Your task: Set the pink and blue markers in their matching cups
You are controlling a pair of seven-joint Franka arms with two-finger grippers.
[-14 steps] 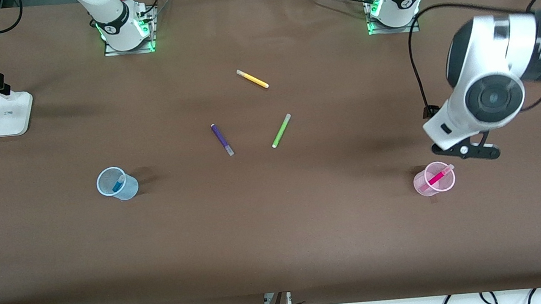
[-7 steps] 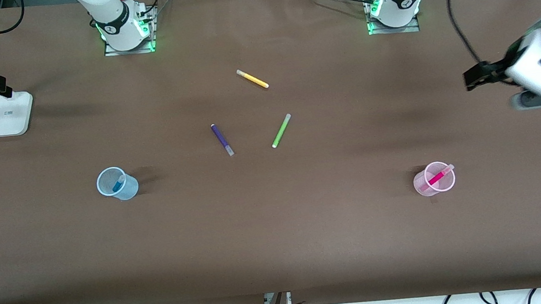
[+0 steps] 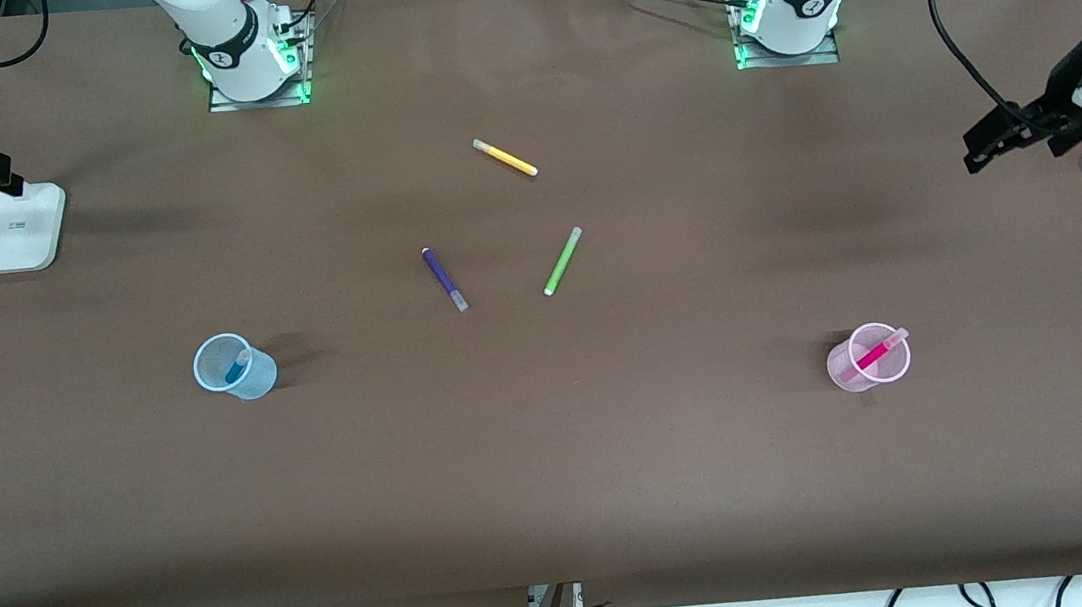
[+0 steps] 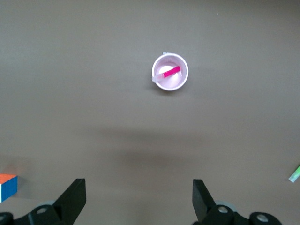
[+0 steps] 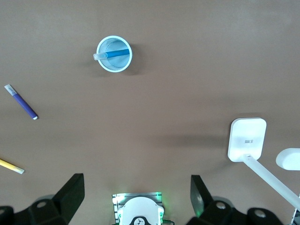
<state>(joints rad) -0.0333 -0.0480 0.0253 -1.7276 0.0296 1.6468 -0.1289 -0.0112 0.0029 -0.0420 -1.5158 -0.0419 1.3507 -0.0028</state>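
Pink marker [image 3: 873, 354] sits in the pink cup [image 3: 869, 359], blue marker [image 3: 233, 366] in the blue cup [image 3: 232, 367]. My left jaws [image 3: 1011, 133] have swung up toward three o'clock, wide and empty; right jaws [image 5: 136, 199] wide too, waiting. Job looks done.

Bench [image 3: 622, 496] middle: yellow marker [image 3: 505, 157], purple marker [image 3: 444, 278], green marker [image 3: 562, 261] lie loose; camera-side edge strip open.

My right gripper [image 5: 136, 194] hangs high over the brown bench [image 5: 187, 84], jaws spread wide with nothing between them. I see the blue cup [image 5: 114, 54] upright with the blue marker [image 5: 115, 53] leaning inside it. The purple marker [image 5: 21, 102] and yellow marker [image 5: 11, 166] lie loose. A white stand [image 5: 247, 139] sits near my base [image 5: 138, 211].
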